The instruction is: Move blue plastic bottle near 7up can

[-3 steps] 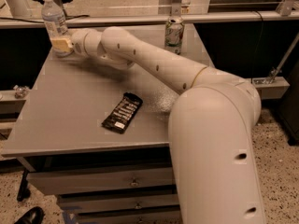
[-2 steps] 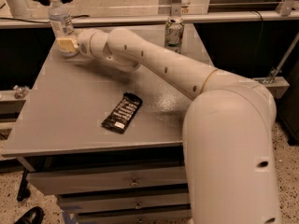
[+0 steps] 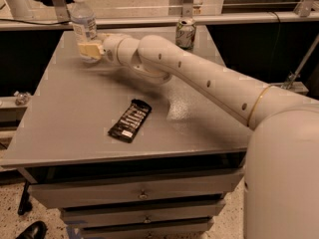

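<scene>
The blue plastic bottle (image 3: pixel 82 21) stands upright at the far left of the surface (image 3: pixel 75 128), a little further right than a second ago. The 7up can (image 3: pixel 185 32) has not moved from the far edge, well apart to the right. The hand (image 3: pixel 88 49) is clenched on the bottle's lower body and has travelled with it. The carry seems begun, though most of the gap remains. I cannot tell whether the bottle is lifted or sliding.

Gray desk (image 3: pixel 60 133), three drawers (image 3: pixel 142 194) with small knobs below. Metal rail (image 3: pixel 249 19) behind, dark gap underneath. Speckled floor (image 3: pixel 9 203), black shoe (image 3: pixel 31 230) lower left. Warm dim light. Gripper (image 3: pixel 89 49) at desk's far left corner.
</scene>
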Controlling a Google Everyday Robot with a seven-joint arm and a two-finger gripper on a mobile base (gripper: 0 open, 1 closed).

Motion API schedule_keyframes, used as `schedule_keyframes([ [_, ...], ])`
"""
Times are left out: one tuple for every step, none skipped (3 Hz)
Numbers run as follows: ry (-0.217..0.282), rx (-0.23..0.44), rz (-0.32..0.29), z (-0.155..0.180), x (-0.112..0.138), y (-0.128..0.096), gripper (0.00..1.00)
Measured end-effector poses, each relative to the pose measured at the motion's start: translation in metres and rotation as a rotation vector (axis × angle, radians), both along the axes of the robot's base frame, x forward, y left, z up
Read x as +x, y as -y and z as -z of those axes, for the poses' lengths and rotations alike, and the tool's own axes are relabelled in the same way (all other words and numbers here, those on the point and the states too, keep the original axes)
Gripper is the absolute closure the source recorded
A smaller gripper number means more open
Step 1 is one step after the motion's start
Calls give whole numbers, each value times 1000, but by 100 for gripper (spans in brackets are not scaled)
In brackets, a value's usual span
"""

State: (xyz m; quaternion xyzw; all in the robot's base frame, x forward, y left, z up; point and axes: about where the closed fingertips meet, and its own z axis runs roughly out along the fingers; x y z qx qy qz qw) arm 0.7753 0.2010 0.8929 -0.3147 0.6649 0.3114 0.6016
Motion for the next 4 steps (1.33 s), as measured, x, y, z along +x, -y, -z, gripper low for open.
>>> schedule_keyframes([
  [-3,-19,67,2,-22,59,100],
  [-17,-50,150,8,-48,125,100],
  [-29,-94,235,12,-75,193,100],
  [-20,-123,335,4,-95,263,100],
])
